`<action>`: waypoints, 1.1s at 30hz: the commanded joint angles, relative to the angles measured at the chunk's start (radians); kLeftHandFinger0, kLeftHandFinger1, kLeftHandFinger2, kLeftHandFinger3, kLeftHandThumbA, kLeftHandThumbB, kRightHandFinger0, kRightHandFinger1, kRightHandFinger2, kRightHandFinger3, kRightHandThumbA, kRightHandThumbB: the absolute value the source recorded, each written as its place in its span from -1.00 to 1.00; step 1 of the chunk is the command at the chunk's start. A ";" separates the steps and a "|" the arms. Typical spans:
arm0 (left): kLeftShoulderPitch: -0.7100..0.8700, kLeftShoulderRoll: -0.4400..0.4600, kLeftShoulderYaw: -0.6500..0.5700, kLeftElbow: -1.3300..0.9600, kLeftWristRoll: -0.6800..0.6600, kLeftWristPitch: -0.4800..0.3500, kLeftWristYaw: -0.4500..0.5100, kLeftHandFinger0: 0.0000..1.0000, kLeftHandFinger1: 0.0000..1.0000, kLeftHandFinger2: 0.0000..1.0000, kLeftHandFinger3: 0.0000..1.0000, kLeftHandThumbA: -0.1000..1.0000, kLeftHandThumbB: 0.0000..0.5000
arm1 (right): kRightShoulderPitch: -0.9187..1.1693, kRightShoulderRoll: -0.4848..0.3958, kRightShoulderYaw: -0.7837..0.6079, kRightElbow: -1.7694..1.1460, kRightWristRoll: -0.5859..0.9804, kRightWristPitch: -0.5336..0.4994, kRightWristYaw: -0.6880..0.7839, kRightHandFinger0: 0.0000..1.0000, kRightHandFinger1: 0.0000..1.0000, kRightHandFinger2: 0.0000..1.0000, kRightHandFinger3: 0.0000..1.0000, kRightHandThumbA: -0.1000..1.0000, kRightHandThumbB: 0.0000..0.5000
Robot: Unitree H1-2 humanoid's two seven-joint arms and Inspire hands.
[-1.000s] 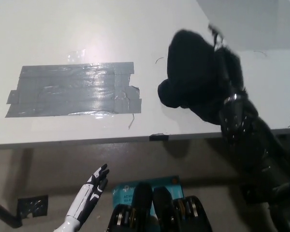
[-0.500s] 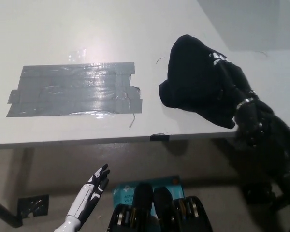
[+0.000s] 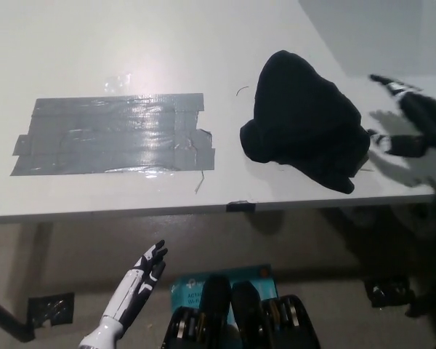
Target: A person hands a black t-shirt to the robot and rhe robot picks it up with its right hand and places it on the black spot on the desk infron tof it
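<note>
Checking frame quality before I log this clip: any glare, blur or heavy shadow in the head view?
Head view: glare streaks the grey tape patch; the right hand is motion-blurred, its shadow on the desk; the black t-shirt shows almost no fold detail; the left hand is sharp below the desk edge.

You had a white desk [image 3: 131, 43] filling the upper view, glare on its top, its front edge crossing the frame. Below it lay dim brownish floor [image 3: 291, 240], where a dark plate [image 3: 49, 310] sat.
</note>
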 commanded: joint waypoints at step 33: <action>-0.008 0.026 -0.002 -0.098 -0.007 0.020 -0.053 1.00 1.00 1.00 1.00 1.00 1.00 | 0.600 0.563 -0.349 -0.366 0.540 -0.060 0.024 1.00 1.00 1.00 1.00 1.00 -0.53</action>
